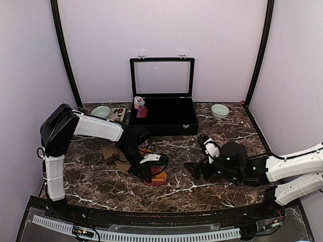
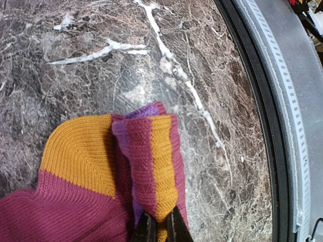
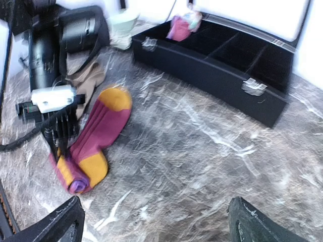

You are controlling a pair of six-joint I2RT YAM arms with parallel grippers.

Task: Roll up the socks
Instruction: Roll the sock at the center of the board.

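Left gripper point(image 2: 160, 229): pressed together, pinching the striped cuff point(image 2: 151, 151) of the maroon sock pair point(image 1: 157, 177). The pair lies on the table point(image 1: 176, 151), near and left of centre. It is ribbed knit with orange patches, and the purple-orange cuff is folded over on itself.

Tan sock pair point(image 1: 110, 152): limp and crumpled, just beside the maroon pair on its far-left, partly under the left arm.

Right gripper point(image 3: 155, 201): fingers spread wide, nothing between them, over bare table right of centre, apart from both pairs.

From above, the left arm's wrist and a black cable cover most of the maroon pair.

Table: dark brown marble pattern with white veins.

Far centre: hard black case point(image 1: 166, 129) with compartments, clear lid upright and metal latches. A pink and light-blue bundle point(image 3: 179, 27) sits in a far-left compartment. Pale green bowls stand to the left point(image 1: 101, 111) and right point(image 1: 220, 110) of the case.
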